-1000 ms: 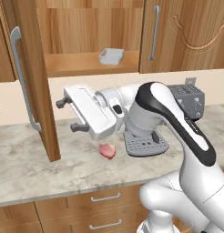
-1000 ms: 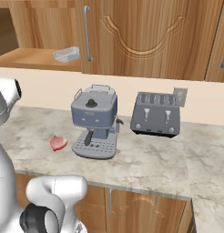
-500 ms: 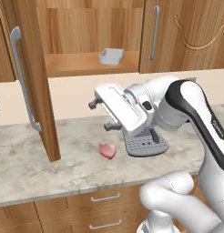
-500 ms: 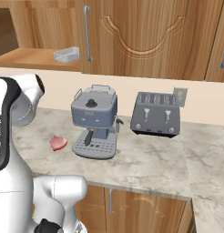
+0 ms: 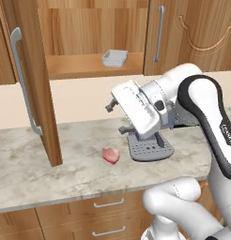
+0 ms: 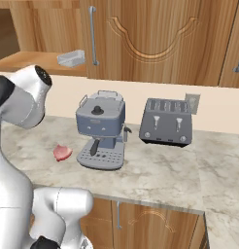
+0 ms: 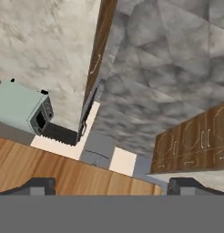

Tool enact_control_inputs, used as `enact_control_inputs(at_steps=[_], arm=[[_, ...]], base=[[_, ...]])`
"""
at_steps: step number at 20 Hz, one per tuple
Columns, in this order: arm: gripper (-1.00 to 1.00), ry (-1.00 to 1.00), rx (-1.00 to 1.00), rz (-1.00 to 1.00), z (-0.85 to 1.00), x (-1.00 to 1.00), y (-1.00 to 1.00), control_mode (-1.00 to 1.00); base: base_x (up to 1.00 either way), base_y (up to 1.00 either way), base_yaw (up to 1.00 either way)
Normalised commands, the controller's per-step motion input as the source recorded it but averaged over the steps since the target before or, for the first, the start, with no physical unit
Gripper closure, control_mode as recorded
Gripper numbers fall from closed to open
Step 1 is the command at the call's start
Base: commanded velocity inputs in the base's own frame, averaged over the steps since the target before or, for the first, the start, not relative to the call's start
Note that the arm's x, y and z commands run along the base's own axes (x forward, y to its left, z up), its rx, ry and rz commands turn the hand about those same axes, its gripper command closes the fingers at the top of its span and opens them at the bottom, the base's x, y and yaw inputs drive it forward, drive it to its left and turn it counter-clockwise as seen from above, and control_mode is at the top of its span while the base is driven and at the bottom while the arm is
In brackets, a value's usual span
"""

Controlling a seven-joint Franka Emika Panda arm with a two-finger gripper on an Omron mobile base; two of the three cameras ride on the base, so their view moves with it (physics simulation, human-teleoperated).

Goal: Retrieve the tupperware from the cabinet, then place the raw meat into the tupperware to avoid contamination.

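Observation:
The cabinet (image 5: 84, 35) stands open, its door (image 5: 35, 108) swung out to the left. On its shelf sits the tupperware (image 5: 115, 57) (image 6: 71, 58), a small pale square tub. The raw meat (image 5: 111, 155) (image 6: 62, 152), a pinkish-red lump, lies on the marble counter to the left of the coffee machine. My gripper (image 5: 116, 118) hovers above the meat and below the shelf, pointing left, open with nothing between its fingers. In the hand view my gripper (image 7: 113, 185) faces away over the kitchen floor and distant cabinets.
A grey coffee machine (image 6: 101, 129) stands behind my hand, its drip tray (image 5: 150, 150) showing. A toaster (image 6: 167, 121) sits further right. The open door's edge juts over the counter (image 5: 23, 173) at the left. Drawers (image 5: 108, 204) run below.
My hand has swung to the right, from over the counter near the open door to in front of the coffee machine. The jaws stayed open; meat and tupperware have not moved.

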Motion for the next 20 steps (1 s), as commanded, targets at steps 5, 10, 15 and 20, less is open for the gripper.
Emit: enact_control_inputs(at_steps=[5,10,15,20], arm=[[-1.0,-0.06,-0.4,-0.32,-0.01,0.11,-0.01,-1.0],[-1.0,-0.09,-0.37,-0.33,-0.11,0.0,-0.06,-1.0],[-1.0,-0.12,-0.4,-0.26,-0.14,0.08,-0.11,-1.0],[-1.0,-0.07,-0.37,-0.11,-0.03,0.55,-0.3,-1.0]], base=[[0.0,0.0,0.0],[0.0,0.0,0.0],[0.0,0.0,0.0],[0.0,0.0,0.0]])
